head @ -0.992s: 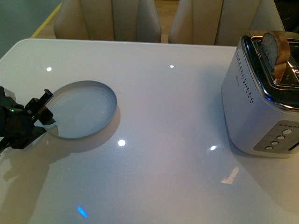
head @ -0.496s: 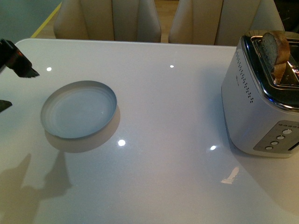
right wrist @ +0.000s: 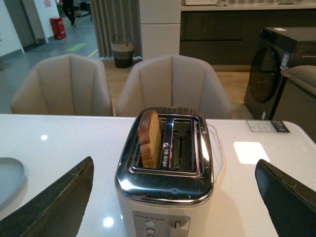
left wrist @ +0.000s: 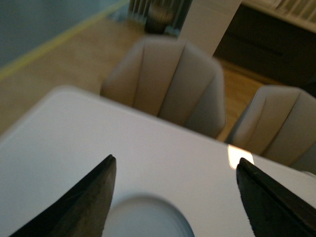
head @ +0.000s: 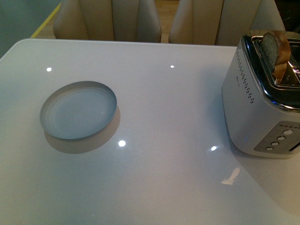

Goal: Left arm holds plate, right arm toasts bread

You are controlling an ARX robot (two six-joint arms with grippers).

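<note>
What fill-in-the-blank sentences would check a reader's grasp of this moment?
1. The slice of brown wholemeal bread stands in a slot of the silver ____.
2. The round pale grey-blue plate lies flat on the white table and holds ____.
3. In the front view, the number of robot arms showing is ____.
4. The right gripper, facing the bread, has its jaws spread ____.

Missing words: toaster; nothing; zero; open
</note>
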